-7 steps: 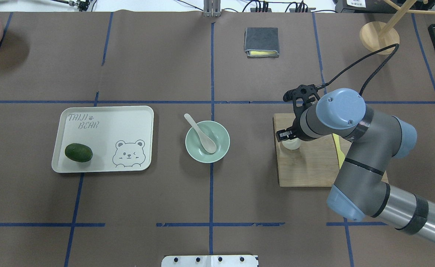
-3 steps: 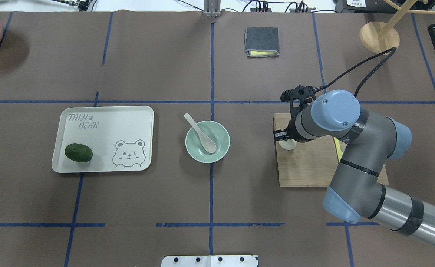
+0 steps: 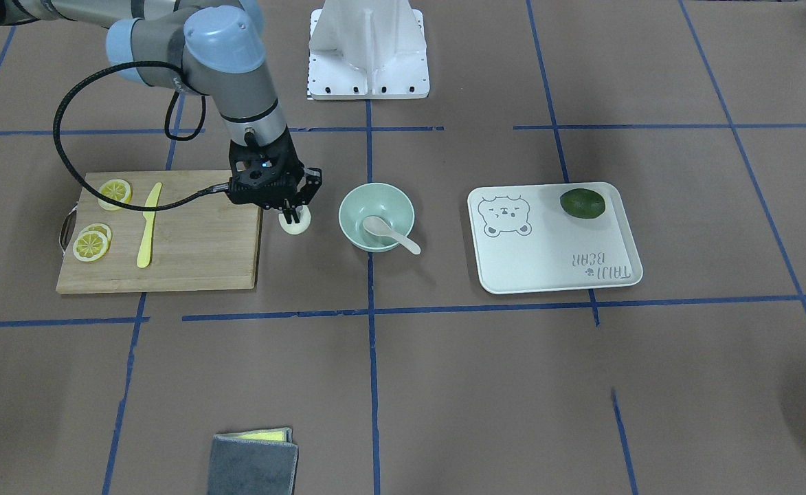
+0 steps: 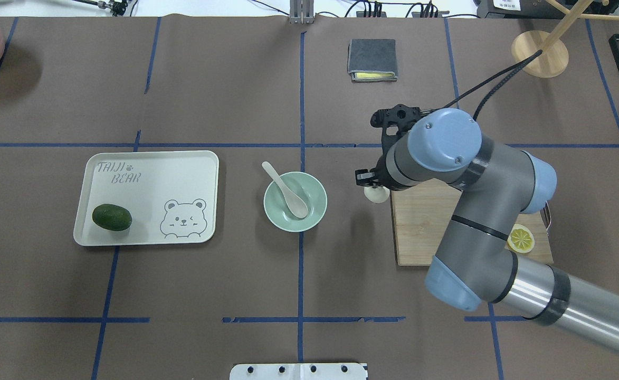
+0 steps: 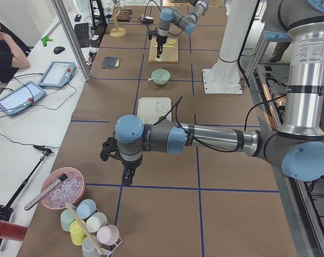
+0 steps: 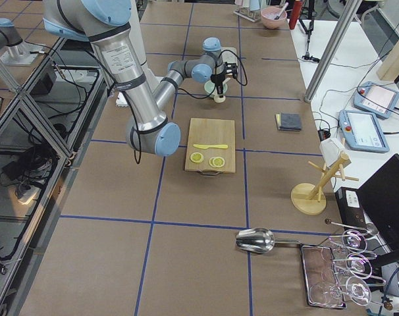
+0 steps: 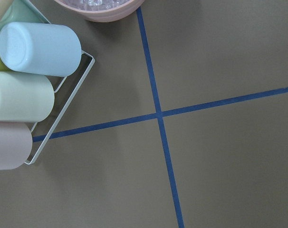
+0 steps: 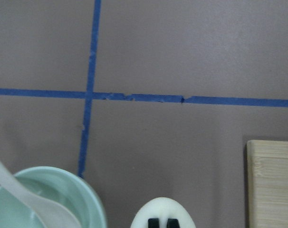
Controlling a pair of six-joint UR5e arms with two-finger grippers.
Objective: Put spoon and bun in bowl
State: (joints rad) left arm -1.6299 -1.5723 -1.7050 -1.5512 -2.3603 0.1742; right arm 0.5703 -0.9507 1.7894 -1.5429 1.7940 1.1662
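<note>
My right jaws are closed on the bun, held, it seems, well above the surface between cutting board and bowl, so it can join the spoon inside.

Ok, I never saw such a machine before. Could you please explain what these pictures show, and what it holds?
These are two robot arms at one table, filmed from above, from the front, from both ends, and by a small camera on each wrist. The right end effector, a two-finger claw, grips the bun between the wooden board and the bowl. The spoon lies with its scoop in the bowl. A tray carries a green fruit. The left arm hangs far aside, near some cups.
</note>
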